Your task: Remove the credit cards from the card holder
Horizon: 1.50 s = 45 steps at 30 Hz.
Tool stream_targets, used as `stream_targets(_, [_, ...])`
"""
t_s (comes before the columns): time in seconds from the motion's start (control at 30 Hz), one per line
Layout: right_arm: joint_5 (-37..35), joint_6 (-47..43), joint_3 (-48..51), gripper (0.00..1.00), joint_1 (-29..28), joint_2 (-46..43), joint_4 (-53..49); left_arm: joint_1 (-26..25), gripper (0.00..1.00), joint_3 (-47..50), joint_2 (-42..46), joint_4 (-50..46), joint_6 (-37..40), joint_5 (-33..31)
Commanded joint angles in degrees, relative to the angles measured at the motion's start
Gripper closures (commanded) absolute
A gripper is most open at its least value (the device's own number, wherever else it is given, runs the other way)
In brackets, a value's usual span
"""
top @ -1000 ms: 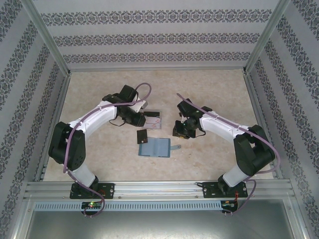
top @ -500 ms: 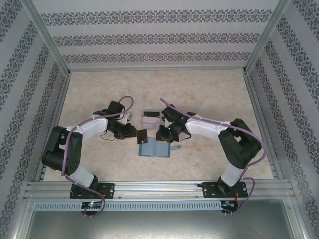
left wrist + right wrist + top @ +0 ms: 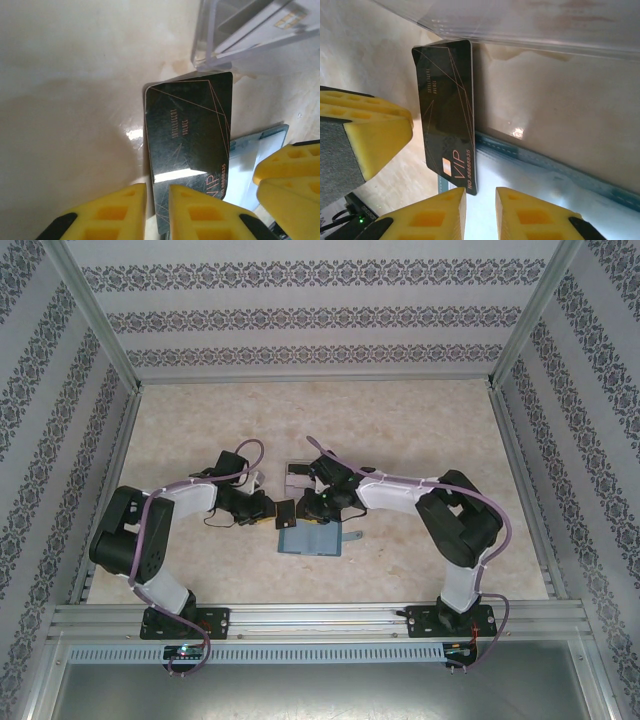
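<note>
**A:** How is the left gripper (image 3: 157, 212) standing?

**B:** Its jaws are sitting narrow, with just a slim gap showing between the yellow pads (image 3: 107, 212). It is hanging low over the "VIP" end of the black card (image 3: 187, 140). Whether the pads are touching the card, I cannot tell.

**A:** And the right gripper (image 3: 480, 212)?

**B:** Much the same: it is standing narrow, with a thin slit between its pads. It is pointing down beside that same end of the card, where the card is meeting the holder (image 3: 310, 540).

**A:** So the two are facing each other?

**B:** Yes. In the top view they are sitting close together, the left one on the card's left and the right one on its right, with the card lying between them.

**A:** Where exactly is the card lying?

**B:** It is lying flat on the table (image 3: 420, 430), outside the holder. Its "VIP" end seems to be lapping over the holder's far left corner.

**A:** And the holder itself?

**B:** It is lying open and flat, nearer the arm bases than the card, with its strap tab sticking out to the right.

**A:** What is sitting beyond the card?

**B:** The clear tray (image 3: 205, 45) is standing just past the card's far end. A pale card (image 3: 287, 17) with a gold chip is resting inside it.
</note>
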<state>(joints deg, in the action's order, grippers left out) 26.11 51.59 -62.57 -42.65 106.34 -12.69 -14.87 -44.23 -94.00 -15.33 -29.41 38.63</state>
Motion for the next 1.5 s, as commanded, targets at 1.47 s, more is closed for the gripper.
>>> stream_targets(1.47, [2.14,1.17,1.78,0.96,-3.16,-5.83,5.71,5.09,0.81,2.88,17.06,3.57,-4.07,2.86])
